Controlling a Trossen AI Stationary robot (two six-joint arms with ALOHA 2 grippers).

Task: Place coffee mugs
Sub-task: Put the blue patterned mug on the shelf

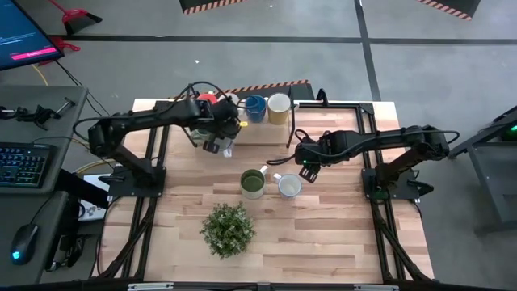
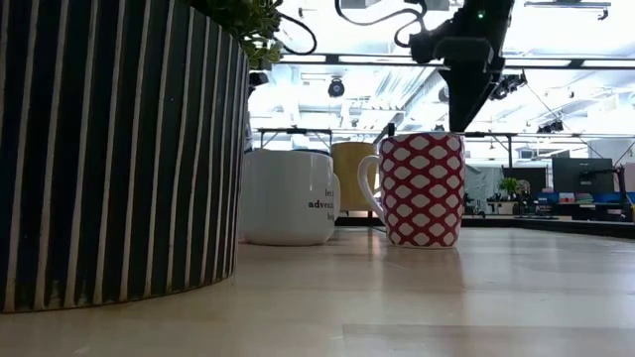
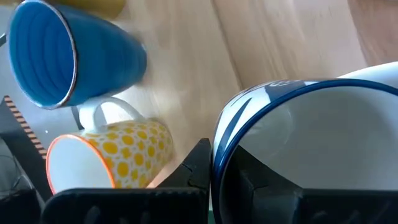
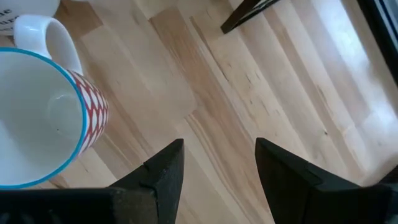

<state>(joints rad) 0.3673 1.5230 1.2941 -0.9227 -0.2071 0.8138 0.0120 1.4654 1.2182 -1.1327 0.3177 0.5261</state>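
Striped plant pot [image 2: 109, 149] fills the low view's foreground | behind it red-and-white lattice mug [image 2: 425, 188] with teal rim, beside white lettered mug [image 2: 288, 196] | left gripper [image 3: 214, 171] clamped on blue-rimmed white mug [image 3: 311, 143] near blue mug [image 3: 56, 53]; dotted yellow mug [image 3: 109, 155] | right gripper [image 4: 217, 155] part open, holding nothing, just beside lattice mug

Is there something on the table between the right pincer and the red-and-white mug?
Nothing: in the right wrist view only bare wooden table lies between the open right pincer and the red-and-white mug. The high view agrees.
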